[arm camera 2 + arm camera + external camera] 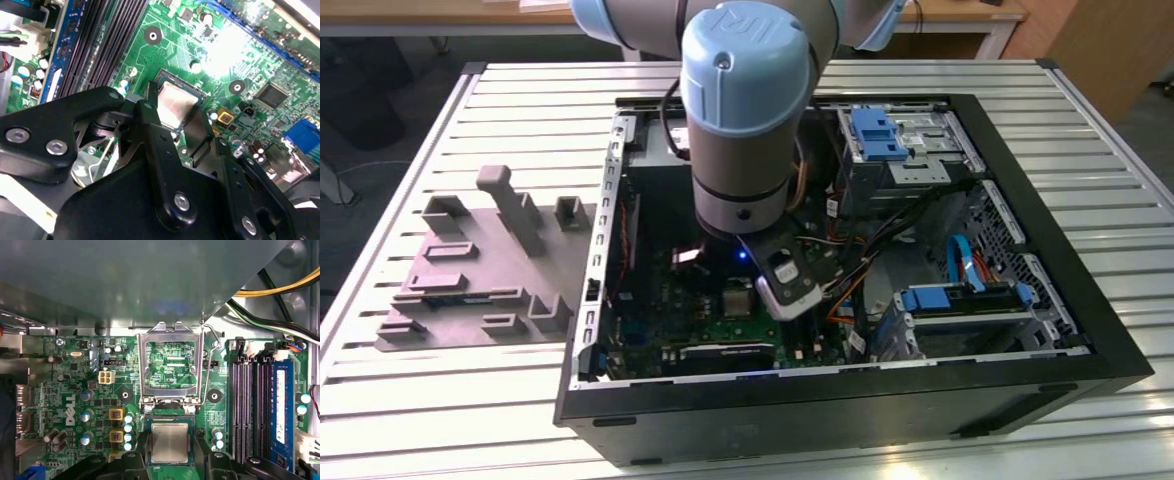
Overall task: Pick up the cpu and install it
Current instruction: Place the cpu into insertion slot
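The cpu (170, 442), a small silvery square chip, lies level in or just above the black socket on the green motherboard (75, 390). My gripper (170, 459) reaches down over it inside the open computer case (1067, 300). In both wrist views a black finger (150, 117) stands against each of two opposite edges of the cpu (175, 102), but the gripper (175, 117) is not yet shut on it. The metal socket frame (170, 330) is flipped open beside the socket. In the exterior view the arm's wrist (744, 215) hangs over the board, with the cpu (738, 302) just under it.
Memory slots (247, 410) run beside the socket, with a blue stick (281, 410) further out. Yellow and black cables (280, 290) cross a corner. Drive cages with blue clips (881, 135) fill the case's far side. A grey fixture plate (480, 270) lies on the slatted table at the exterior view's left.
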You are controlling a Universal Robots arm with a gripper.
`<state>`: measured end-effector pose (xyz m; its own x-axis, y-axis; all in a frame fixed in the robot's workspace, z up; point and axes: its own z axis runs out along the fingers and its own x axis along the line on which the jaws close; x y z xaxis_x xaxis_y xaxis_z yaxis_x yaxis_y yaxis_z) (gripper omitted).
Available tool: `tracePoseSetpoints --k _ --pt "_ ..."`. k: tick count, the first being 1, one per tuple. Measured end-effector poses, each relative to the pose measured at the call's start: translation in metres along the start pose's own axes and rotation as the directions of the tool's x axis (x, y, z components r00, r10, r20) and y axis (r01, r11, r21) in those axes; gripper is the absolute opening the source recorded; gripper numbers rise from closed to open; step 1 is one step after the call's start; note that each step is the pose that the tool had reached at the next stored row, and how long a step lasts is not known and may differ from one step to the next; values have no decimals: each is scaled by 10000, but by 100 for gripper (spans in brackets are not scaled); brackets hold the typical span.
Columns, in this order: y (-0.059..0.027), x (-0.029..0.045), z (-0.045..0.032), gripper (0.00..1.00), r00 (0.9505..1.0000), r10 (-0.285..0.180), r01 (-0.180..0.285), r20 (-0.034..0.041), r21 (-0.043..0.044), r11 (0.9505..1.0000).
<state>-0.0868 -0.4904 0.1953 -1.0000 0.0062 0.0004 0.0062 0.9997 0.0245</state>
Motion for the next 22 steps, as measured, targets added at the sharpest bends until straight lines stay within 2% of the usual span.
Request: tracePoseSetpoints --k 4,8,10,13,15,16,17,22 --pt "1 0 -36 48 10000 0 0 -12 1 10000" --pt "1 0 -39 47 10000 -2 2 -12 -1 10000" --pt "1 0 -40 35 10000 -3 3 -12 0 10000" --pt "1 0 -40 29 10000 -3 3 -13 1 10000" --pt "1 0 -40 17 10000 -3 3 -12 1 10000" --pt "1 0 -40 17 10000 -3 3 -12 1 10000" --pt "1 0 -40 11 10000 -3 3 -12 1 10000" --pt "1 0 -40 11 10000 -4 4 -12 1 10000"
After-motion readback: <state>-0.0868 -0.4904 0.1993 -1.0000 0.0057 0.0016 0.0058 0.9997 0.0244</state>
